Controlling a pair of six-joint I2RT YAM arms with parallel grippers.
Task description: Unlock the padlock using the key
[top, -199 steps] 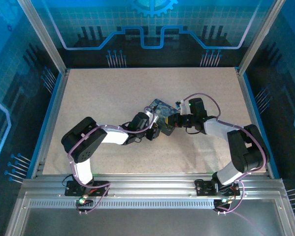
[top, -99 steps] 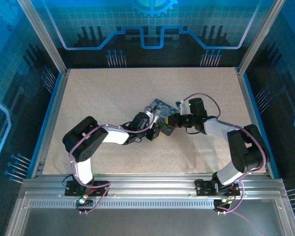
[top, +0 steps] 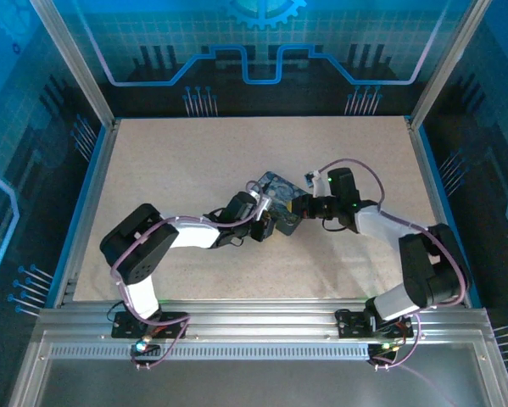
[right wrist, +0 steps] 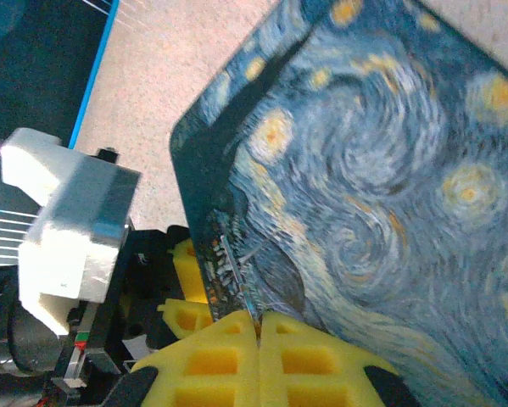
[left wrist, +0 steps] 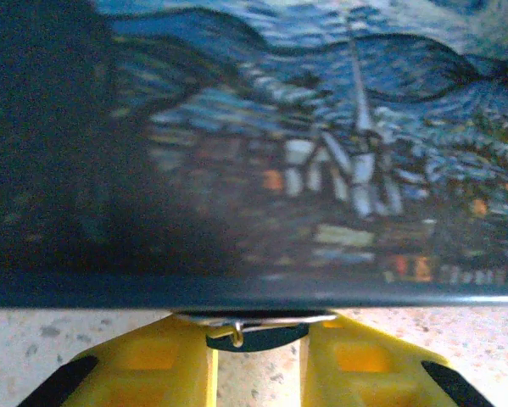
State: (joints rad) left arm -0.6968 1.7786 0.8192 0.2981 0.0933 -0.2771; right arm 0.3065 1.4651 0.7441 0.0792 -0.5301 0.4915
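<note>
Padlock: a small dark-and-silver piece at the lower edge of the tin box, sitting in the narrow gap of the left gripper. Whether the pads actually press on it cannot be told. Key: a thin dark sliver pinched in the fully closed right gripper, lying along the box's side. Risks noted: the key may miss the keyway and skid along the box, the sliver may twist in so slight a pinch, and a loosely held padlock may swing away under the push.

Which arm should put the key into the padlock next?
Right. The right pincer is shut on a thin sliver, likely the key, at the box edge; the left pincer straddles the padlock.
</note>
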